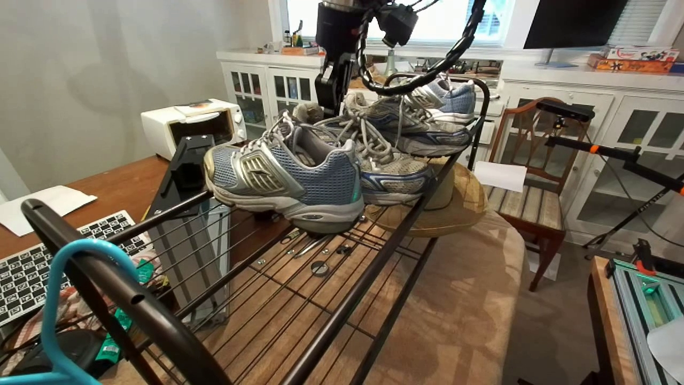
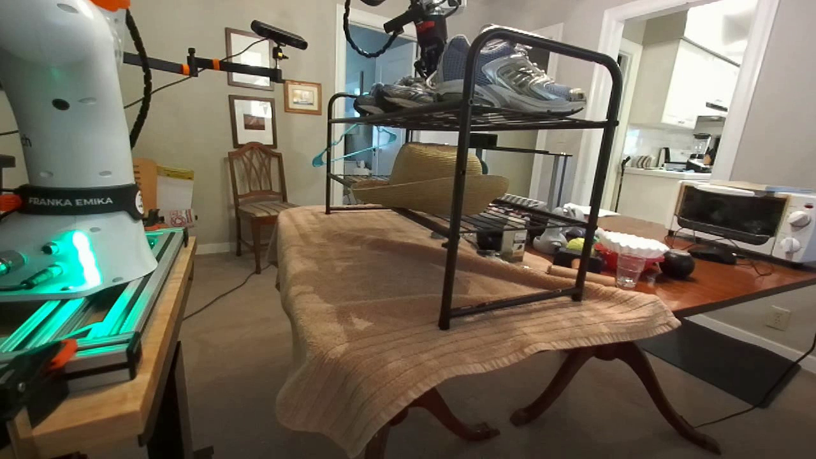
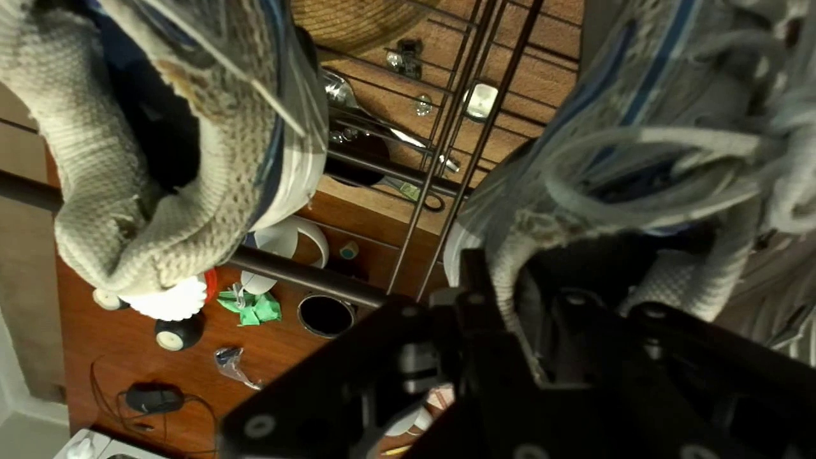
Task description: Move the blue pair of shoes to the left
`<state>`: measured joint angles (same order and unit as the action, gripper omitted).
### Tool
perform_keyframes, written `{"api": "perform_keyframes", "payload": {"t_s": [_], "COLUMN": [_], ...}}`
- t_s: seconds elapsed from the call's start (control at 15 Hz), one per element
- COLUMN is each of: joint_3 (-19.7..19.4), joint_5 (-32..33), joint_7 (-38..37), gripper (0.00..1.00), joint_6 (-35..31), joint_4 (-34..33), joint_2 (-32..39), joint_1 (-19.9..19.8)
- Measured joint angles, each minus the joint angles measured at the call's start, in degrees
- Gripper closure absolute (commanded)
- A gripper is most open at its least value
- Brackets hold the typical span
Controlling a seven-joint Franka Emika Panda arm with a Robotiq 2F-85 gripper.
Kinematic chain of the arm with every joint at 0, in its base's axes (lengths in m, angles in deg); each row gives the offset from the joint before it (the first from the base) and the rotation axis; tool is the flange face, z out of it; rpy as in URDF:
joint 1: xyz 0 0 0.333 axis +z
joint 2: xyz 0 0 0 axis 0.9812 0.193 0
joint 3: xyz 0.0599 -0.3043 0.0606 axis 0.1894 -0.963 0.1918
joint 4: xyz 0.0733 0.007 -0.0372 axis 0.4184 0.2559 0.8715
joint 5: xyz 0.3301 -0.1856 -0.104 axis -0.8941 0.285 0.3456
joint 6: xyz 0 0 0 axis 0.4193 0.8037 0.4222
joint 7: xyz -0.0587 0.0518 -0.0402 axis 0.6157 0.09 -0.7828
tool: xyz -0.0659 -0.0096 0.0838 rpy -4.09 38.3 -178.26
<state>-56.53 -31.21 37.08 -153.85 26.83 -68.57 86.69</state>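
The blue pair of shoes stands on the rack's top shelf between two paler silver-and-blue sneakers. One blue-pair shoe (image 1: 398, 179), grey mesh with dark blue trim, is partly behind the near pale sneaker (image 1: 283, 176). Its mate (image 1: 427, 131) stands farther back. In the wrist view, the first shoe (image 3: 593, 140) is under my gripper (image 3: 524, 277) and its mate (image 3: 242, 127) is at left. My gripper is nearly closed and straddles the heel collar: a finger outside, a finger inside the opening. A gap shows beside the inner finger. In an exterior view my gripper (image 2: 428, 64) is partly hidden.
The black wire rack (image 2: 457, 191) stands on a towel-covered table (image 2: 382, 280). A straw hat (image 1: 449, 208) lies on its lower shelf. A pale sneaker (image 1: 454, 101) is at the far end. A turquoise hanger (image 1: 51, 305) is at the near end. A toaster oven (image 1: 197, 125) stands beyond.
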Motion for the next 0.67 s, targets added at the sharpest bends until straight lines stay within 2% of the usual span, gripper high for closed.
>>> {"api": "perform_keyframes", "payload": {"t_s": [0.07, 0.13, 0.67], "joint_3": [-0.1, -0.2, -0.8], "joint_5": [0.1, 0.3, 1.6], "joint_7": [1.0, 2.0, 5.8], "gripper": [0.99, 0.97, 0.97], "joint_6": [0.0, 0.1, 0.8], "joint_4": [0.0, 0.0, 0.1], "joint_2": [0.0, 0.0, -0.1], "joint_1": [-0.1, -0.1, -0.6]}}
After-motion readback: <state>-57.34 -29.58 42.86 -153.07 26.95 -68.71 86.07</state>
